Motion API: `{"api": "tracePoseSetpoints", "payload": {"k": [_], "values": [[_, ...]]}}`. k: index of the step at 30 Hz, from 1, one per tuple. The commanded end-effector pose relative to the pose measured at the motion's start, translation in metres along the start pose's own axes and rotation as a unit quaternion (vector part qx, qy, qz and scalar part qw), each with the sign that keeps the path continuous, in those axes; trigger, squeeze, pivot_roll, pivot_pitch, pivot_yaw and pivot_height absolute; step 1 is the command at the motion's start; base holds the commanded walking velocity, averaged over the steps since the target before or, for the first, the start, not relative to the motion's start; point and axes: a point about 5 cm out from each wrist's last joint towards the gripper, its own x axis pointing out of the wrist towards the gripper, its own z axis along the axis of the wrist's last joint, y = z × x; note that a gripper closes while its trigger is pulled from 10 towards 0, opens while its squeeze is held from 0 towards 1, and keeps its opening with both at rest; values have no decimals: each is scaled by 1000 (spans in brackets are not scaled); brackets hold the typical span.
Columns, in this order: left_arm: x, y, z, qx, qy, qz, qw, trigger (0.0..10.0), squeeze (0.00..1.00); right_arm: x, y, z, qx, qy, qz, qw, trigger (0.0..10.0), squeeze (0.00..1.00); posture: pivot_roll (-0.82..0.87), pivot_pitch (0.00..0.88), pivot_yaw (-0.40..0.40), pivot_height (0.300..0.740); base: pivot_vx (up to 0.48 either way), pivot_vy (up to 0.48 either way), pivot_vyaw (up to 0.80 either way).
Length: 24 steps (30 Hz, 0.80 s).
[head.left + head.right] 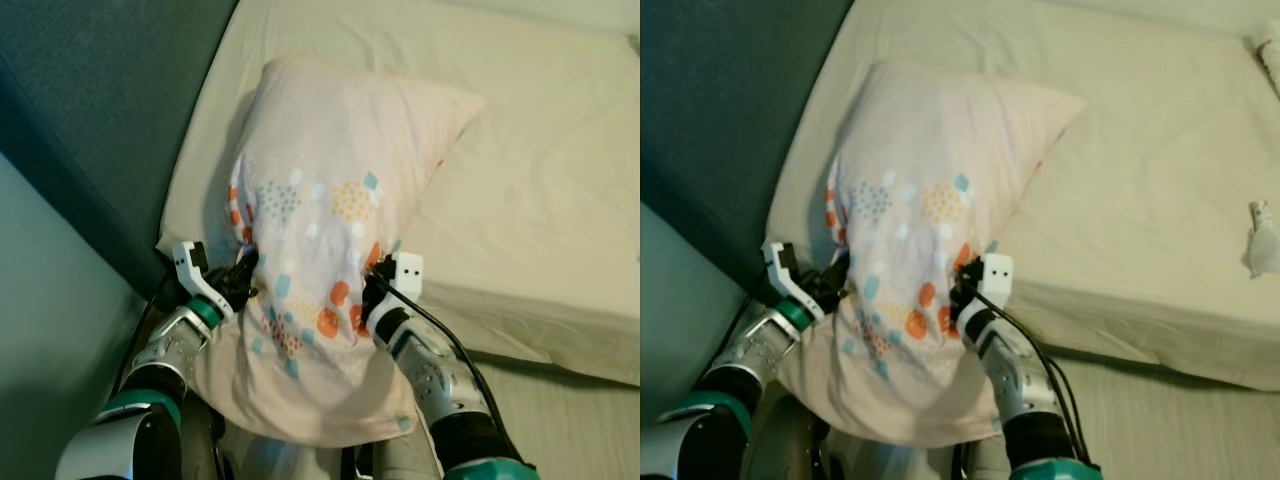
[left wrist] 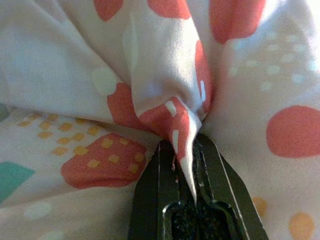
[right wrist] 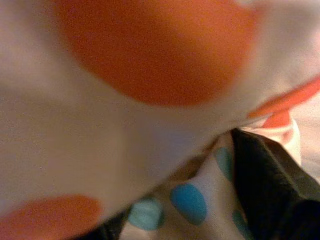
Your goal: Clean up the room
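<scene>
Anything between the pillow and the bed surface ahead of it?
Nothing visible. The pillow is pinched on both sides by the left gripper and right gripper, its far end already over the mattress. The sheet beyond it is bare; a small white item lies far off to the right, out of the path.

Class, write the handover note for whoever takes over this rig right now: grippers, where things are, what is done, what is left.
Left gripper: shut on a fold of the pillow's patterned cover.
Right gripper: pressed into the pillow's other side; fabric covers its fingers, so the grip is unconfirmed.
Pillow: held between both arms, upper end over the near corner of the bed, lower end hanging in front of the robot.
Done: pillow picked up.
Left: set it flat on the bed, probably, then release. A small white item lies at the bed's right edge.
</scene>
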Motion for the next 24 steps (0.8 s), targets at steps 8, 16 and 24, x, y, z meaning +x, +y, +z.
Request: {"api": "tracePoseSetpoints", "payload": {"k": [8, 16, 24], "values": [[4, -19, -4, -4, 1, -75, 997, 0, 0, 14, 34, -7, 25, 6, 65, 998, 0, 0, 99, 210, 10, 582, 0, 0, 0], [-2, -39, 12, 16, -36, -102, 994, 0, 0, 22, 29, 21, 9, -63, 23, 998, 10000, 0, 149, 144, 18, 582, 0, 0, 0], [-10, -39, 15, 82, -39, -56, 994, 5490, 0, 23, 29, 29, -14, -83, 15, 996, 10000, 0, 162, 111, 14, 582, 0, 0, 0]]}}
